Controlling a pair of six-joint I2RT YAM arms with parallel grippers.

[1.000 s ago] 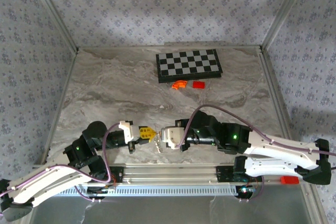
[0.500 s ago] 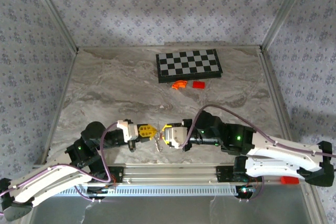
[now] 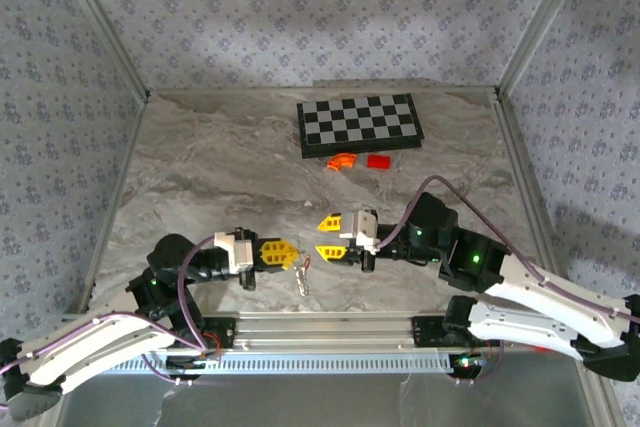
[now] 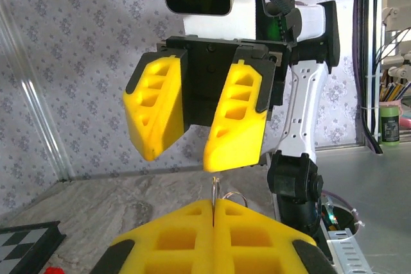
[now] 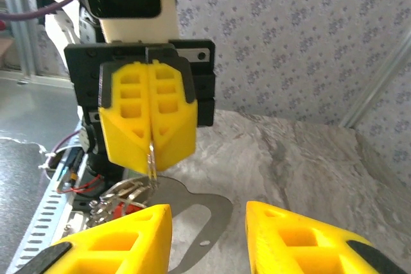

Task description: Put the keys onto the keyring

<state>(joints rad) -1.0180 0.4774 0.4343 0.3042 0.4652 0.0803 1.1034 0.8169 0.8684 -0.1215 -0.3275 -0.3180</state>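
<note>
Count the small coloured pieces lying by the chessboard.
2: an orange curved piece and a red block to its right, side by side just in front of the chessboard. More could be hidden under the arms.

The table (image 3: 200,177) is marbled in grey and beige swirls. The walls (image 3: 300,17) carry a small repeating floral motif in grey-lilac on a paler ground. The chessboard (image 3: 360,122) is chequered black and white inside a black rim. The curved piece (image 3: 342,160) is orange and the block (image 3: 377,161) is red. The left gripper (image 3: 292,254) and the right gripper (image 3: 327,237) both have bright yellow fingers on black mounts, with white housings behind. The left arm (image 3: 100,337) and right arm (image 3: 540,292) are white and black with green lights, and the cable (image 3: 436,178) is purple. The keyring (image 4: 214,189) is thin silvery metal.
</note>
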